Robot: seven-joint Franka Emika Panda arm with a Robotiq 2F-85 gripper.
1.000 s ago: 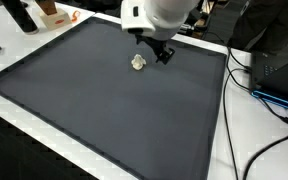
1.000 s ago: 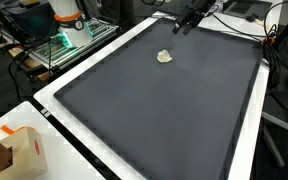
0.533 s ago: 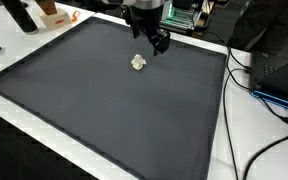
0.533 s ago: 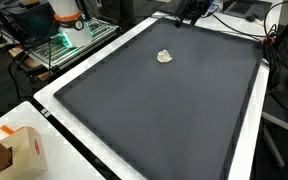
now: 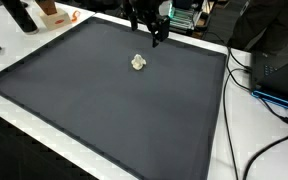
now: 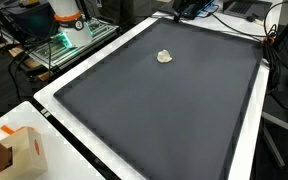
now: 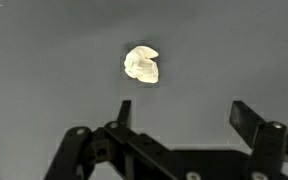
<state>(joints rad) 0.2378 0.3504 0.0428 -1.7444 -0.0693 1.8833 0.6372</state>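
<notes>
A small crumpled cream-white lump (image 5: 138, 63) lies alone on the dark grey mat (image 5: 104, 110); it also shows in the other exterior view (image 6: 164, 56) and in the wrist view (image 7: 141, 64). My gripper (image 5: 156, 33) hangs above the mat's far edge, up and away from the lump, near the top of the frame (image 6: 187, 8). In the wrist view its two black fingers (image 7: 184, 112) stand wide apart with nothing between them. The gripper is open and empty.
The mat lies on a white table (image 5: 246, 120). Black cables (image 5: 269, 95) run beside an open laptop at one side. An orange-and-white object (image 5: 52, 14) and a black bottle (image 5: 20, 14) stand at a far corner. A cardboard box (image 6: 14, 150) sits at the near corner.
The gripper has risen almost straight up. The lump has stayed in place.
</notes>
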